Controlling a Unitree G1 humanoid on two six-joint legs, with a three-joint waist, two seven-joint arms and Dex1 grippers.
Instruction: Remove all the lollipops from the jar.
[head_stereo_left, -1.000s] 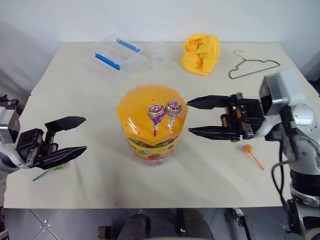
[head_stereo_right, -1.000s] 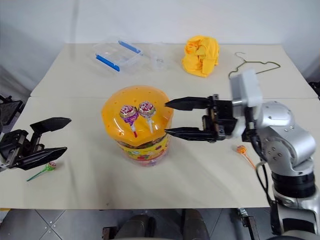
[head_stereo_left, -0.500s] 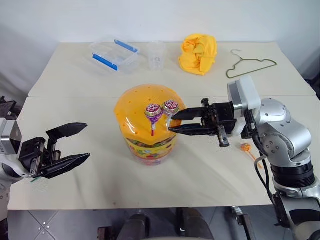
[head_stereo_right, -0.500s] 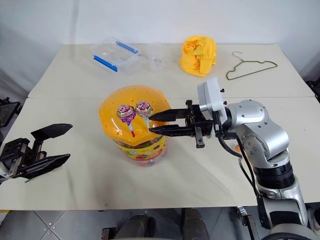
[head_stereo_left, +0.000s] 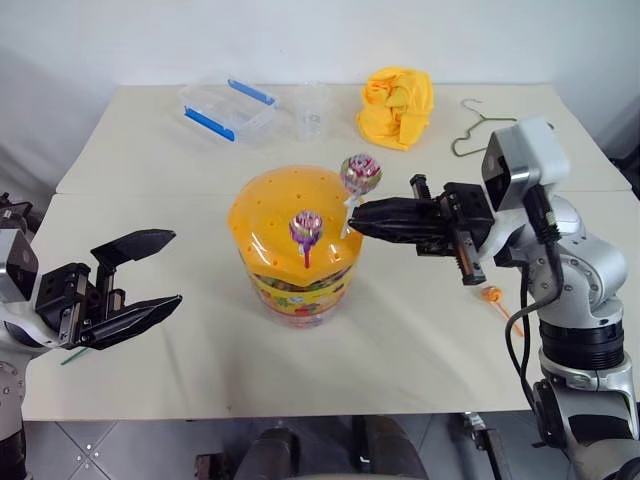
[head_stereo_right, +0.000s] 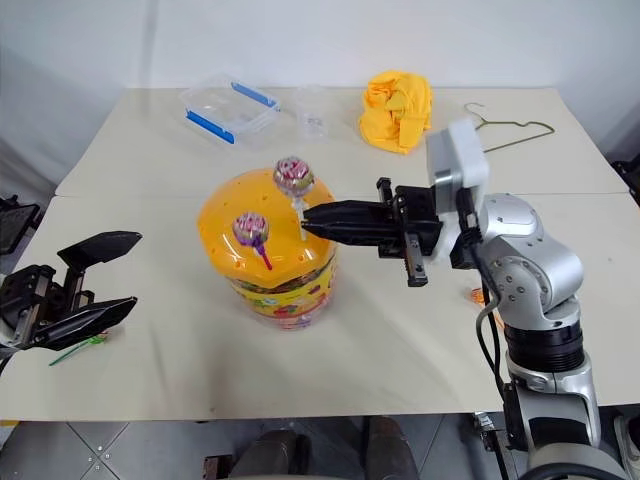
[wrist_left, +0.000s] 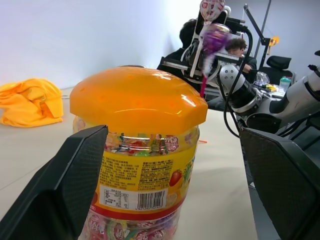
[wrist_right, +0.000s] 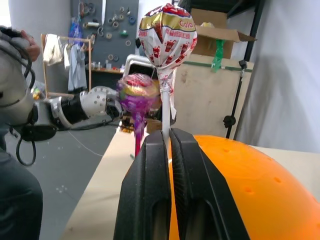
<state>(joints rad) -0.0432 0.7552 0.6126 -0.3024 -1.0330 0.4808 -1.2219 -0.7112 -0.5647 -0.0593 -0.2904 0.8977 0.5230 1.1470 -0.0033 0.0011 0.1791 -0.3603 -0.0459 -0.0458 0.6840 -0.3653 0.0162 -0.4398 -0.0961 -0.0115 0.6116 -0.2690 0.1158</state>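
The right pincer (head_stereo_left: 352, 215) has gone from spread beside the jar (head_stereo_left: 299, 243) to pressed together on the white stick of one lollipop (head_stereo_left: 360, 172), which now rides clear above the domed orange lid instead of standing in it. That leaves one lollipop (head_stereo_left: 306, 227) with a red stick planted in the lid (its neighbour's hole is vacated). The left pincer (head_stereo_left: 152, 273) hangs spread wide, holding nothing, over the desk (head_stereo_left: 400, 340) to the jar's left. An orange-stick lollipop (head_stereo_left: 495, 298) and a green one (head_stereo_right: 75, 345) already lie on the desk, so I judge the task three-quarters pulled.
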